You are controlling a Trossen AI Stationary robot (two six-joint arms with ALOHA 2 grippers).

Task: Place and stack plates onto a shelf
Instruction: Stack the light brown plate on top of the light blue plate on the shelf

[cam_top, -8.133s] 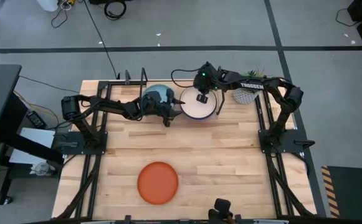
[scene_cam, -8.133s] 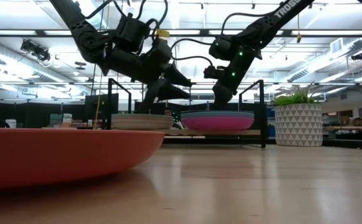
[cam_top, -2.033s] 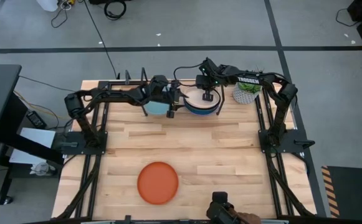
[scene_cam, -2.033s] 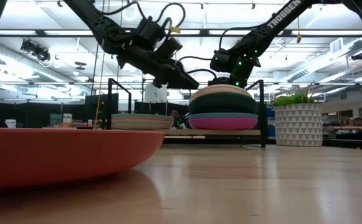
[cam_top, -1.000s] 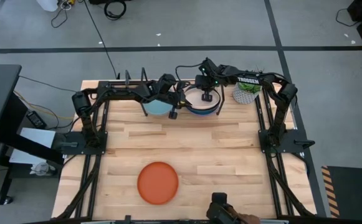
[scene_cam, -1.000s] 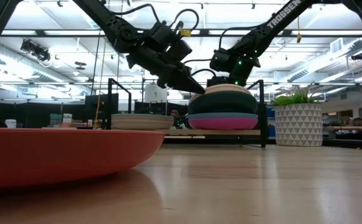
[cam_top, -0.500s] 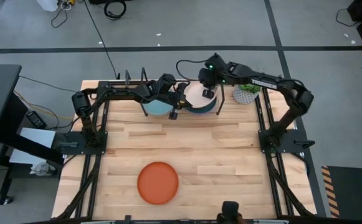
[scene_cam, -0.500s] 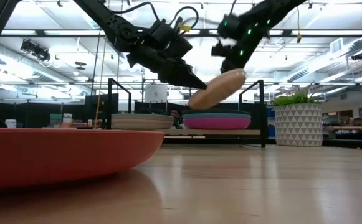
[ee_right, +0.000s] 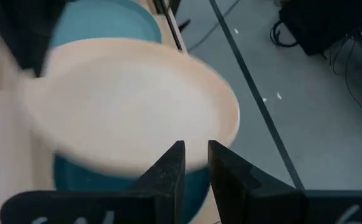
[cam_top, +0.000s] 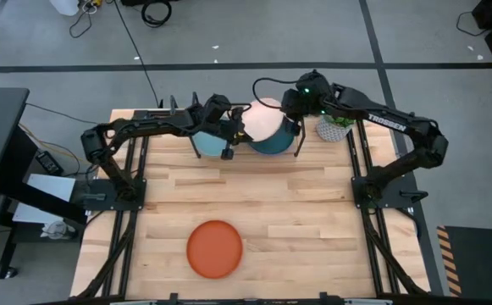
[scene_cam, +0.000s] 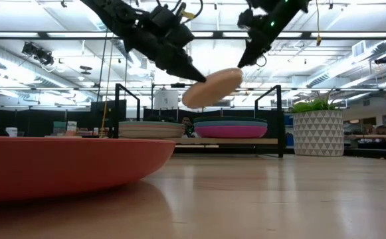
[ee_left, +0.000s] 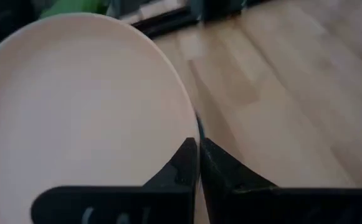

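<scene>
A cream plate [cam_top: 261,121] hangs tilted in the air over the shelf [scene_cam: 276,141], above the right stack, whose top plate is dark teal [cam_top: 273,142]. My right gripper [ee_right: 195,158] comes from above at the plate's higher right rim and is part open, not gripping it. My left gripper [scene_cam: 199,79] is shut, its tip at the plate's lower left rim. The left stack [scene_cam: 151,129], topped by a light teal plate [cam_top: 210,142], rests flat on the shelf. An orange plate [cam_top: 214,248] lies on the table near the front edge. My left gripper touches the cream plate's lower left rim [ee_left: 193,121] with the tips of its shut fingers, slanting down from the table's left. Whether the tips sit under the rim or only against it, I cannot tell. My right gripper's two fingers are near the plate's raised right rim [ee_right: 196,163], with nothing between them, and point down from above. The plate is lifted clear of the stack and tilts down toward the table's left.
A white patterned pot with a green plant [scene_cam: 317,131] stands right of the shelf. Black upright posts [scene_cam: 279,119] frame the shelf ends. Bare tabletop [cam_top: 313,220] stretches between the shelf and the orange plate.
My right gripper has gone up and slightly toward the table's right, and the cream plate has come off the right stack. The plate now hangs tilted, its left edge lower. My left gripper has risen with its tip staying at that lower edge.
</scene>
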